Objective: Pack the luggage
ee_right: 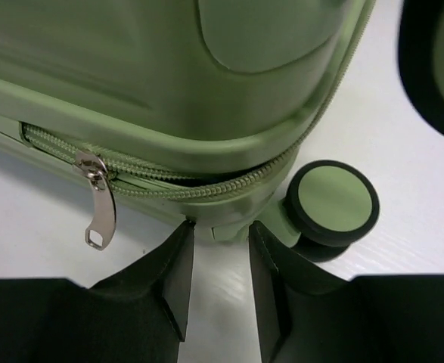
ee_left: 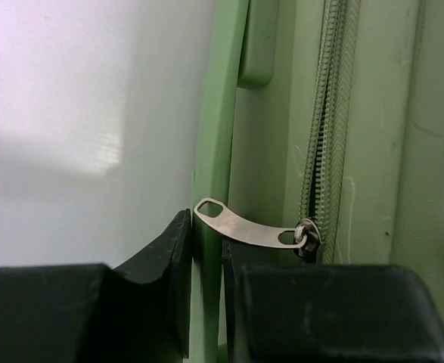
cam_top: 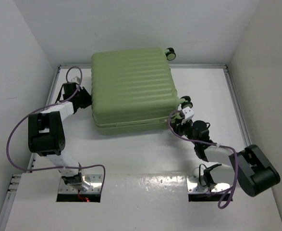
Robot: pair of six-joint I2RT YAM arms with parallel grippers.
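The luggage [cam_top: 131, 89] lies flat on the white table [cam_top: 131, 154], ribbed pale green shell facing up, at the far middle between my two arms; one black-rimmed wheel [cam_top: 169, 53] sticks out at its far right corner.

My left gripper [ee_left: 205, 227] is at the case's left side; its jaws stand narrow, with a pale green ridge of the shell filling the slot between them, and I cannot tell whether they pinch it; a flat silver zipper pull [ee_left: 248, 229] lies just above the fingertips, reaching from its slider on the zipper track [ee_left: 324, 113] across to that ridge.

My right gripper [ee_right: 220, 231] is at the near right corner; its jaws are a little apart with nothing between them, tips just below the zipped seam; a second silver pull [ee_right: 100, 208] hangs down to their left, and a corner wheel [ee_right: 333, 204] with a green hub sits just to their right.
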